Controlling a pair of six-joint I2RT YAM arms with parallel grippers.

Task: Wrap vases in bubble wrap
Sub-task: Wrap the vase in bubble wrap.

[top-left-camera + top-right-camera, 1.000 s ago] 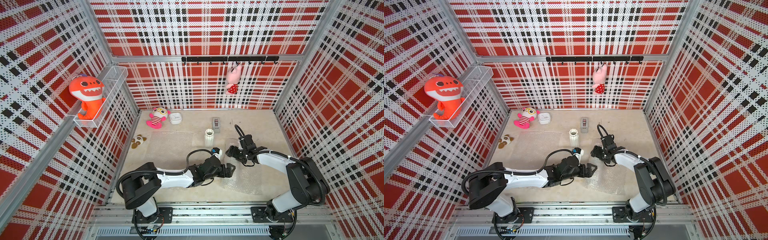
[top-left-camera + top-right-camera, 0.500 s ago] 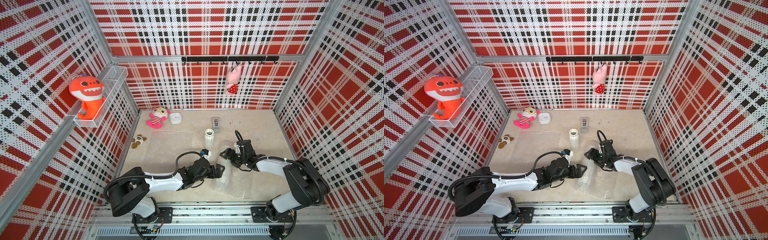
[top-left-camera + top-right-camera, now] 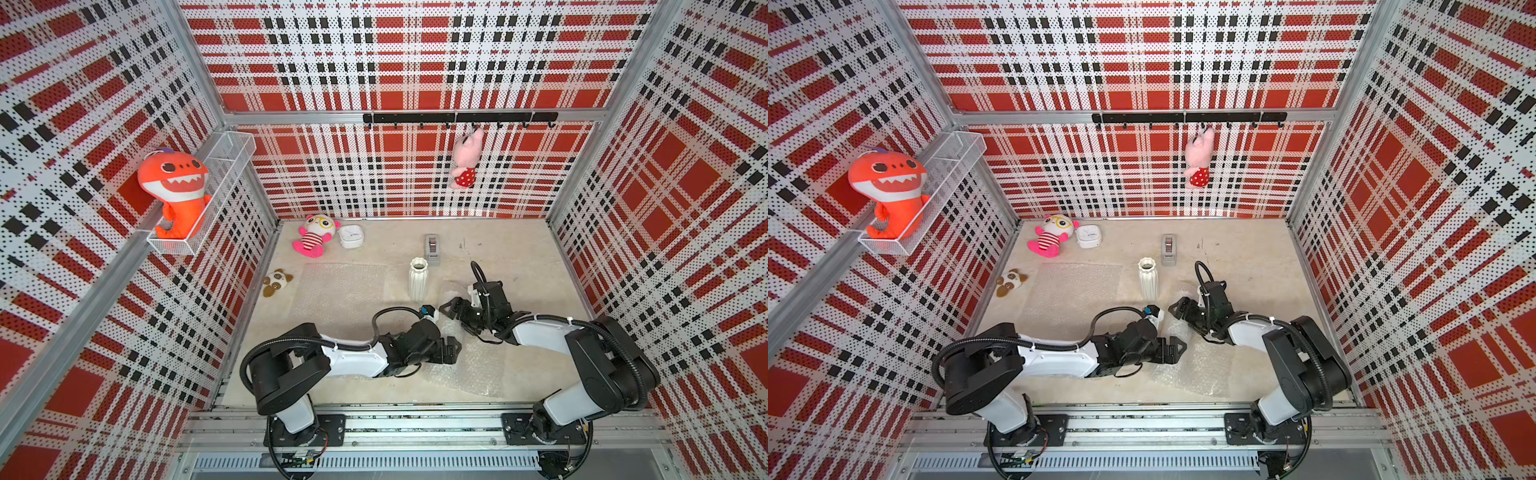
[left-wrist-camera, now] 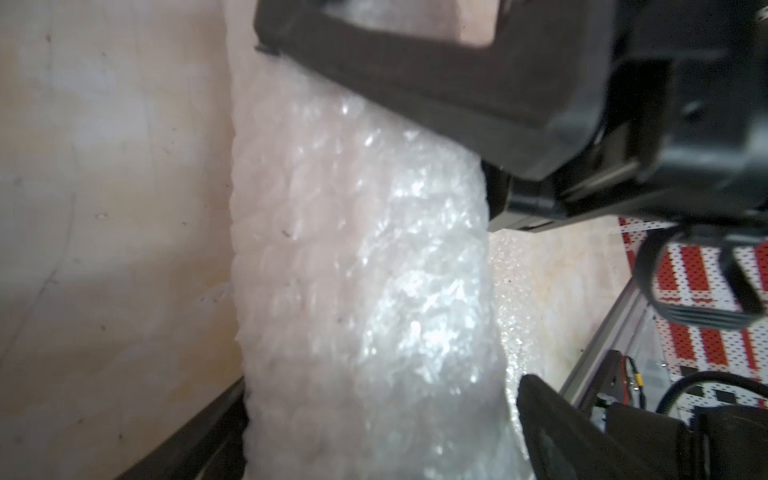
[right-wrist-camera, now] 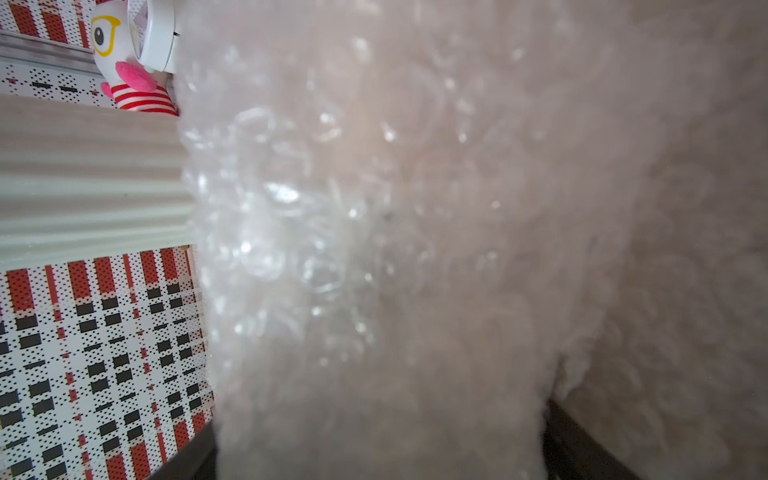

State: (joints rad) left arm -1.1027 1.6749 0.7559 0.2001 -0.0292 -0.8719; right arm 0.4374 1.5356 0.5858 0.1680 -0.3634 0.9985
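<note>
My two overhead eyes sit side by side, high above the standing vase (image 3: 417,284) (image 3: 1148,284) and on my own side of it, tilted down toward the back wall (image 3: 395,174). In both top views the vase lies near the middle and far from the lens. They share almost the whole scene, with only a small sideways offset.

My left wrist camera hangs very close to the rolled bubble wrap (image 4: 357,270) on my side of the vase, looking along the roll. My right wrist camera is closer still, so the wrap blurs. It faces past the wrap to the vase's ribbed side and the doll (image 5: 124,83) behind the vase, which the top views share.
</note>
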